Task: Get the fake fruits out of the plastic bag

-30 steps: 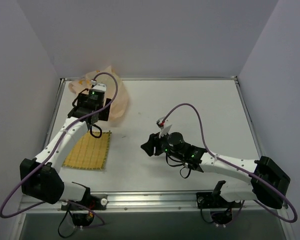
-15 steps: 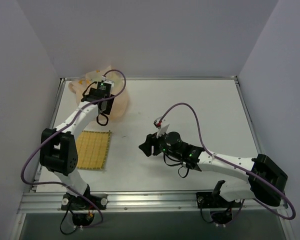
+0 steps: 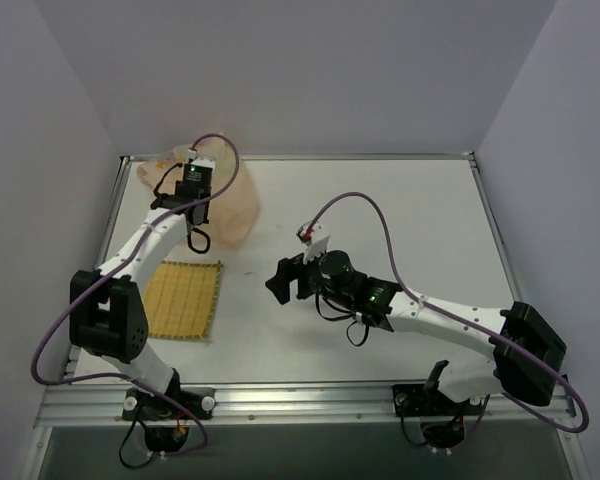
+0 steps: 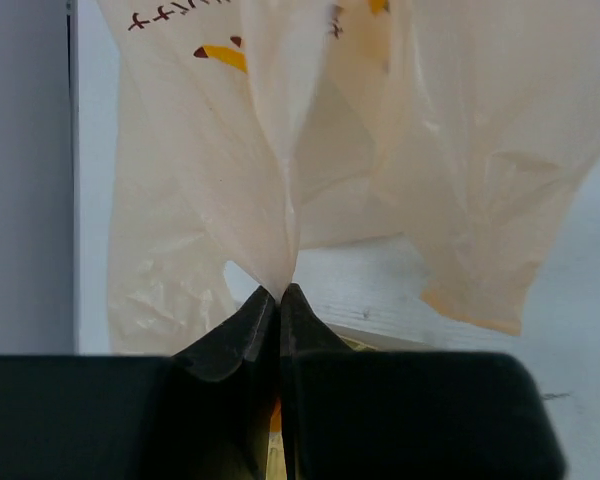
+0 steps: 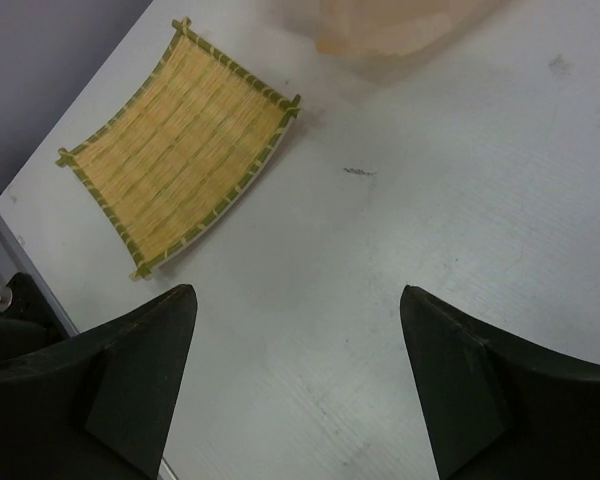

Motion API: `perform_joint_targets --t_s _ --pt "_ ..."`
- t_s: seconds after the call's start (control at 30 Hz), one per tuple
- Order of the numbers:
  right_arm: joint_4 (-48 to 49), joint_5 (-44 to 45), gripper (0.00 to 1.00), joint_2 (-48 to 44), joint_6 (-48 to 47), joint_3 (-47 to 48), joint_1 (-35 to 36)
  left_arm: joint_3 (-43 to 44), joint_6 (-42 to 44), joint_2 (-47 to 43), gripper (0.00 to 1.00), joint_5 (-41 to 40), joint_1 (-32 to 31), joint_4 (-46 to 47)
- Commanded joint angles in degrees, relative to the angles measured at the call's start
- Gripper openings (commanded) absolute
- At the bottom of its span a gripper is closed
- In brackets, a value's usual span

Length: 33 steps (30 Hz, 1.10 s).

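Pinching a thin fold of the plastic bag (image 4: 450, 190), the left gripper (image 4: 280, 293) has its two dark fingers pressed tight together with the film caught between them. The peach-coloured bag, printed with small yellow bananas, spreads away from the pinch in crinkled folds and sits at the far left corner of the table (image 3: 380, 200), close to the wall. Its skin is translucent, yet whatever it holds cannot be made out in any view. The right gripper (image 5: 295, 385) hangs over the tabletop near the middle, its fingers spread wide and holding nothing. Ahead of it in the right wrist view lies the yellow woven mat (image 5: 180, 145), flat on the table, near the bag's lower edge but apart from it.
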Motion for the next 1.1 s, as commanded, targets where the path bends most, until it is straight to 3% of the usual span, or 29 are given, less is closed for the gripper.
perform_joint_targets --t_s 0.0,0.07,0.3,0.63,0.7,0.73,0.8,0.83,0.87,0.9,1.0,1.03,1.07 --pt "-4.94 5.57 0.81 3.89 -2.45 8.17 0.79 0.92 -8.9 -9.71 0.02 10.62 1.65 -0.09" --pt "-6.6 6.46 0.85 7.48 -3.59 12.99 0.88 -0.22 -11.28 -12.01 0.02 12.92 1.83 -0.36" --pt "-10.13 9.89 0.86 23.13 -9.83 31.08 -0.96 0.04 -15.6 -19.04 0.02 18.91 4.99 -3.61" --pt "-14.96 13.5 0.95 42.39 -13.0 49.56 -7.73 -4.53 -16.83 -25.29 0.02 15.13 7.01 -4.49" --pt "-15.93 11.83 0.91 46.43 -13.0 51.59 -8.44 -4.71 -18.14 -25.55 0.02 14.87 8.15 -4.23" --pt "-16.28 11.31 0.78 48.7 -13.09 53.78 -8.52 -4.97 -18.93 -25.55 0.02 15.13 8.76 -3.18" --pt "-16.46 8.5 0.67 50.13 -12.83 55.73 -8.53 -5.23 -21.21 -25.47 0.02 18.44 11.74 -1.77" --pt "-16.46 7.44 0.57 50.31 -12.74 56.34 -8.44 -5.24 -21.66 -25.38 0.02 19.25 12.54 -1.33" --pt "-16.46 6.39 0.56 50.48 -12.57 57.48 -8.52 -5.24 -21.93 -25.29 0.02 19.78 13.16 -0.89" --pt "-16.46 4.64 0.56 50.57 -12.39 58.01 -8.53 -5.24 -22.01 -25.03 0.02 20.05 13.6 -0.8" --pt "-16.37 1.56 0.69 49.96 -11.51 57.94 -8.26 -5.93 -22.02 -25.02 0.02 20.32 13.69 -1.06" --pt "-16.46 -0.63 0.78 49.35 -11.07 57.32 -8.17 -6.37 -21.93 -25.29 0.02 20.32 13.69 -0.8" --pt "-15.94 -1.35 0.8 48.99 -10.55 56.53 -8.09 -6.81 -21.93 -25.46 0.02 20.32 15.43 -0.8"
